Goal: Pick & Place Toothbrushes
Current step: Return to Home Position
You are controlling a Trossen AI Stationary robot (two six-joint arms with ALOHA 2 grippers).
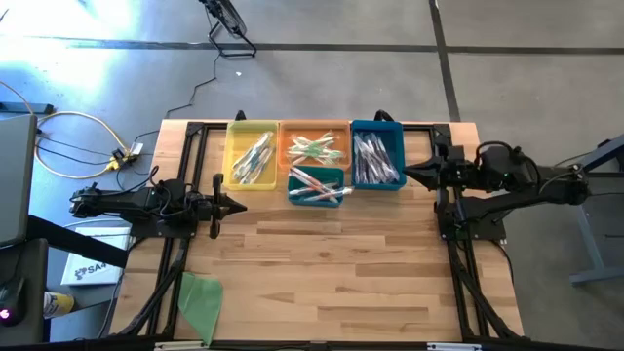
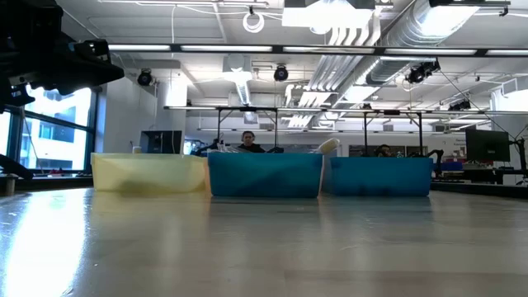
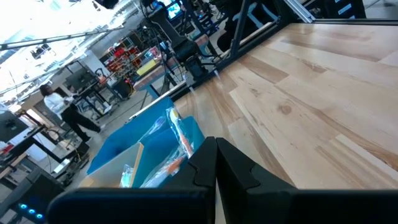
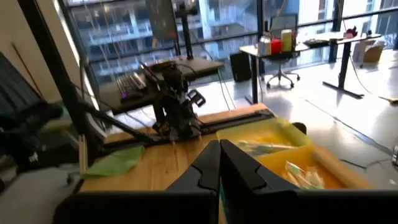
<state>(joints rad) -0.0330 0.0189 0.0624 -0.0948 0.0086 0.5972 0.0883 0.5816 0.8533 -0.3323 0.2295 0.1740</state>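
Note:
Toothbrushes lie in four bins at the table's far side: a yellow bin (image 1: 253,154), an orange bin (image 1: 314,146), a small teal bin (image 1: 317,183) and a blue bin (image 1: 377,156). They are thin whitish sticks with coloured accents, such as those in the orange bin (image 1: 318,148). My left gripper (image 1: 239,206) is shut with nothing in it, near the table's left edge, just nearer than the yellow bin. My right gripper (image 1: 408,174) is also shut and holds nothing. It points level toward the left, beside the blue bin's right wall, and it stands raised off the table.
A flat green cloth (image 1: 200,300) lies at the near left corner. Bare wood (image 1: 331,273) stretches from the bins to the near edge. Black frame rails (image 1: 458,244) run along both sides. In the low view the bins (image 2: 264,175) stand in a row at the far side.

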